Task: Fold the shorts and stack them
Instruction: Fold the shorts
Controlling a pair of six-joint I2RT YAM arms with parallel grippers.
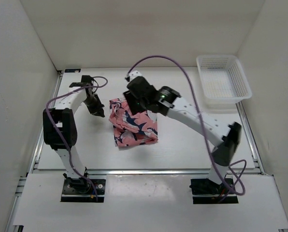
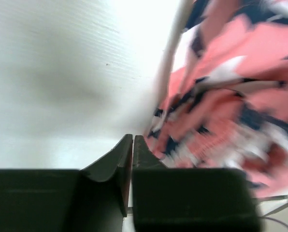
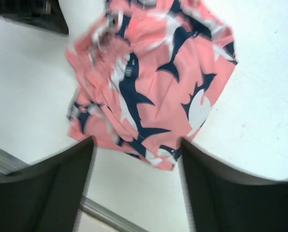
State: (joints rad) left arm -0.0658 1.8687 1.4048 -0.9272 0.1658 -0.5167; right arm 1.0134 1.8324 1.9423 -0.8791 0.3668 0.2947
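1. The shorts (image 1: 133, 123) lay in a rumpled, roughly folded heap at the middle of the table (image 1: 192, 145), between the two arms.
2. The right gripper (image 3: 136, 143) hung above them, fingers spread wide, gripping nothing.
3. The left gripper (image 2: 133, 141) sat just beside their left edge, fingers almost together, empty.
4. The white basket (image 1: 223, 79) stood at the far right corner, well apart.

shorts (image 1: 134, 126): crumpled coral-pink heap, mid-table | left gripper (image 1: 99, 111): just beside heap's left edge, low | right gripper (image 1: 136, 107): over heap's far edge | white mesh basket (image 1: 223, 81): far-right corner, well apart
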